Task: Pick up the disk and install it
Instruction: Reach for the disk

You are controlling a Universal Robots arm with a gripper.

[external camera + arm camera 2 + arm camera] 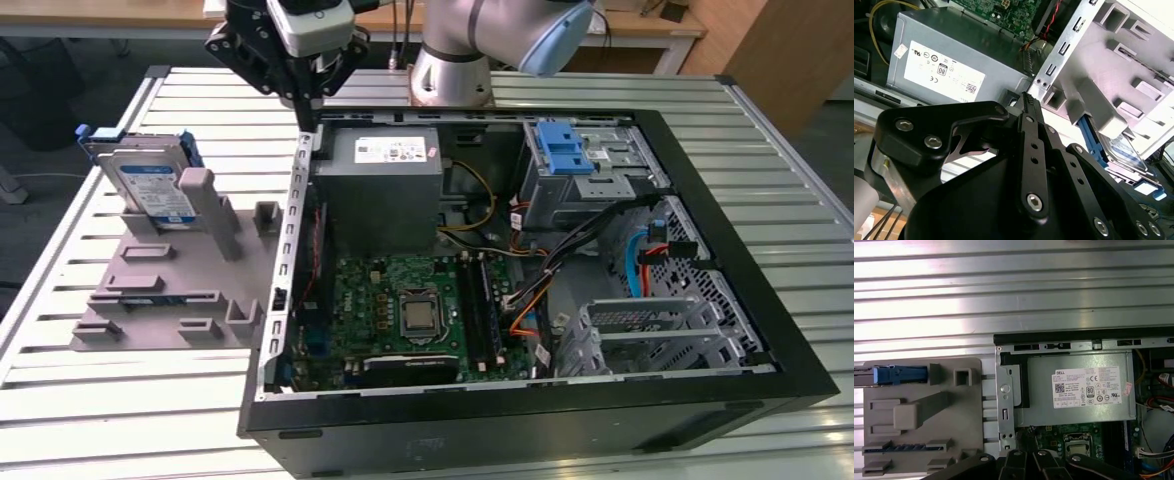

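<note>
The end effector (308, 112) hangs empty, fingers together, over the case (747, 330) rim. The disk (144, 180) stands well apart, upright in a holder (160, 300).

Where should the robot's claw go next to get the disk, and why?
Probably sideways toward the exterior view's left, opening its fingers on the way. The gripper hangs shut and empty over the edge of the computer case. The disk stands upright in the grey holder, apart from the gripper and untouched.
</note>
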